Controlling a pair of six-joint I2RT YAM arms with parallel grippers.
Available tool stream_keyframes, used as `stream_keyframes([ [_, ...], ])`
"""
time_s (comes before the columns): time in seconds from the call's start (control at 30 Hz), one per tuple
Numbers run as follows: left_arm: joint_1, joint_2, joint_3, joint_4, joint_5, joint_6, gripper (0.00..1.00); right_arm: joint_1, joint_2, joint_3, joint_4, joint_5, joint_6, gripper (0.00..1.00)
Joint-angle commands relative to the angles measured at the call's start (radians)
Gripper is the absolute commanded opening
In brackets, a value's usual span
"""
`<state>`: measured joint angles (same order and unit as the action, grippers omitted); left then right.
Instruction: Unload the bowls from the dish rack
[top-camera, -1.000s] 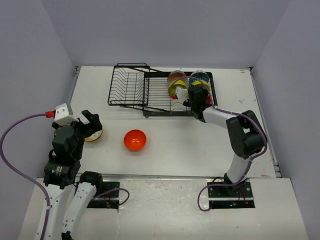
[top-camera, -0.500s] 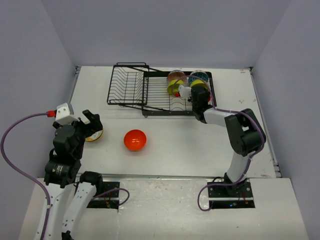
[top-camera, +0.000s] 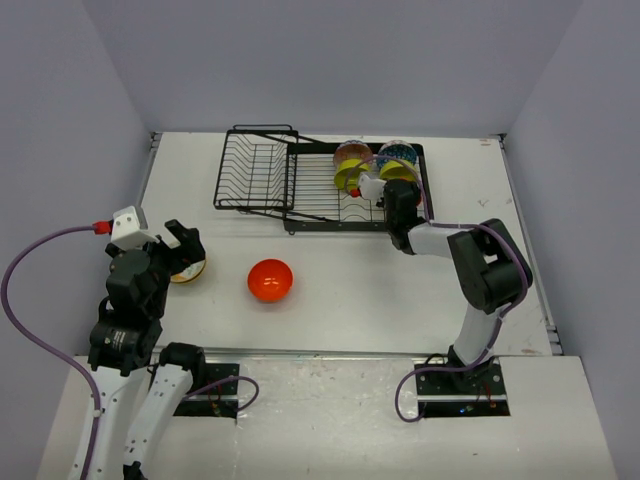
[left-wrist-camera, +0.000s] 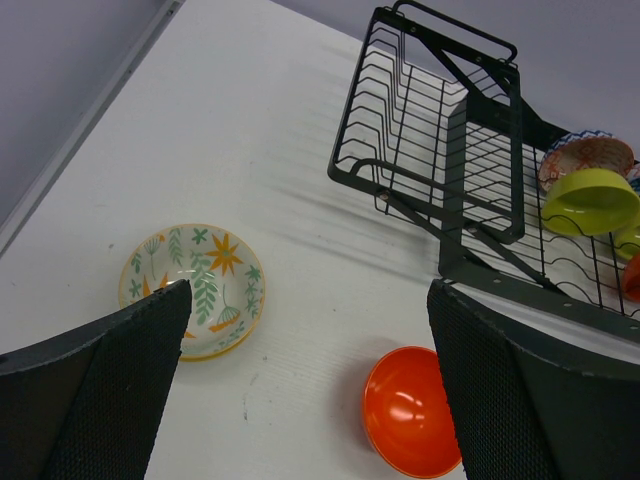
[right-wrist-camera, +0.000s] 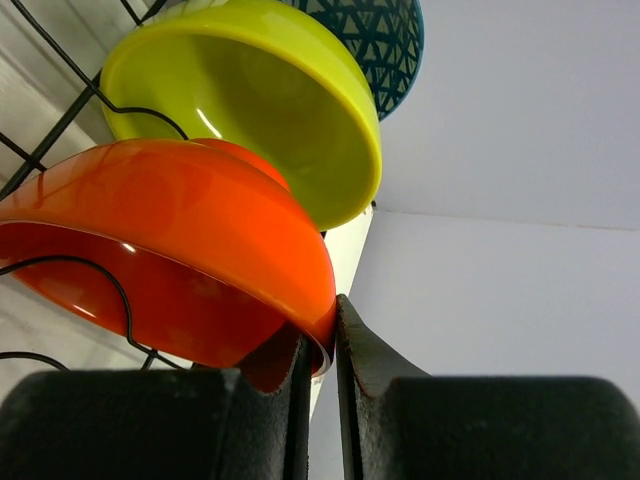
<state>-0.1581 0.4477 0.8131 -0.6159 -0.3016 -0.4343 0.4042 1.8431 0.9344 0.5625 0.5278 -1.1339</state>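
Note:
The black wire dish rack (top-camera: 262, 176) stands at the back of the table, also in the left wrist view (left-wrist-camera: 440, 130). At its right end stand several bowls on edge: a lime bowl (top-camera: 349, 176) (right-wrist-camera: 250, 100), a blue-patterned bowl (top-camera: 398, 152) (right-wrist-camera: 385, 35) and an orange bowl (right-wrist-camera: 180, 250). My right gripper (top-camera: 383, 193) (right-wrist-camera: 335, 320) is shut on the orange bowl's rim inside the rack. My left gripper (top-camera: 181, 246) (left-wrist-camera: 310, 330) hangs open above the table, holding nothing.
A floral bowl (top-camera: 188, 268) (left-wrist-camera: 193, 290) sits on the table under the left gripper. A second orange bowl (top-camera: 270, 280) (left-wrist-camera: 412, 412) lies right of it. A rack wire (right-wrist-camera: 60, 130) crosses in front of the held bowl.
The right gripper has pushed a little further into the rack and closed on the orange bowl's rim. The left arm has not moved.

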Motion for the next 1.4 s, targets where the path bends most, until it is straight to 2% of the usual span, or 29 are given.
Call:
stream_keyframes([
  [0.0, 0.006, 0.005, -0.002, 0.031, 0.002, 0.012, 1.0, 0.005, -0.059, 0.001, 0.115, 0.041, 0.005, 0.0],
  [0.27, 0.006, 0.006, -0.002, 0.031, 0.002, 0.014, 1.0, 0.005, -0.048, -0.012, 0.31, 0.133, -0.04, 0.0],
  [0.5, 0.006, 0.005, -0.002, 0.031, 0.002, 0.014, 1.0, 0.005, -0.08, 0.007, 0.344, 0.166, -0.009, 0.0],
  [0.67, 0.006, -0.004, -0.002, 0.03, 0.001, 0.014, 1.0, 0.005, -0.157, 0.004, 0.263, 0.164, 0.078, 0.0],
  [0.77, 0.006, -0.01, 0.0, 0.03, -0.001, 0.012, 1.0, 0.025, -0.272, 0.05, 0.052, 0.155, 0.277, 0.0],
  [0.8, 0.006, -0.014, 0.0, 0.03, -0.007, 0.012, 1.0, 0.041, -0.341, 0.072, -0.11, 0.129, 0.416, 0.0],
  [0.87, 0.006, -0.02, 0.0, 0.028, -0.01, 0.009, 1.0, 0.057, -0.407, 0.144, -0.284, 0.08, 0.573, 0.0],
  [0.9, 0.006, -0.023, 0.001, 0.028, -0.019, 0.006, 1.0, 0.079, -0.463, 0.173, -0.455, 0.052, 0.726, 0.0],
  [0.97, 0.006, -0.029, 0.004, 0.021, -0.028, 0.0, 1.0, 0.111, -0.499, 0.251, -0.603, -0.018, 0.866, 0.0],
  [1.0, 0.006, -0.036, 0.008, 0.019, -0.046, -0.004, 1.0, 0.16, -0.511, 0.277, -0.734, -0.041, 0.987, 0.0],
  [1.1, 0.009, -0.066, 0.011, 0.001, -0.102, -0.027, 1.0, 0.264, -0.535, 0.31, -0.86, -0.256, 1.162, 0.0],
  [1.13, 0.012, -0.078, 0.011, -0.001, -0.111, -0.032, 1.0, 0.286, -0.519, 0.322, -0.883, -0.388, 1.209, 0.0],
  [1.2, 0.022, -0.122, 0.008, -0.004, -0.131, -0.041, 1.0, 0.356, -0.483, 0.366, -0.952, -0.463, 1.336, 0.0],
  [1.37, 0.026, -0.252, 0.001, -0.008, -0.18, -0.064, 1.0, 0.513, -0.276, 0.487, -1.053, -0.579, 1.496, 0.0],
])
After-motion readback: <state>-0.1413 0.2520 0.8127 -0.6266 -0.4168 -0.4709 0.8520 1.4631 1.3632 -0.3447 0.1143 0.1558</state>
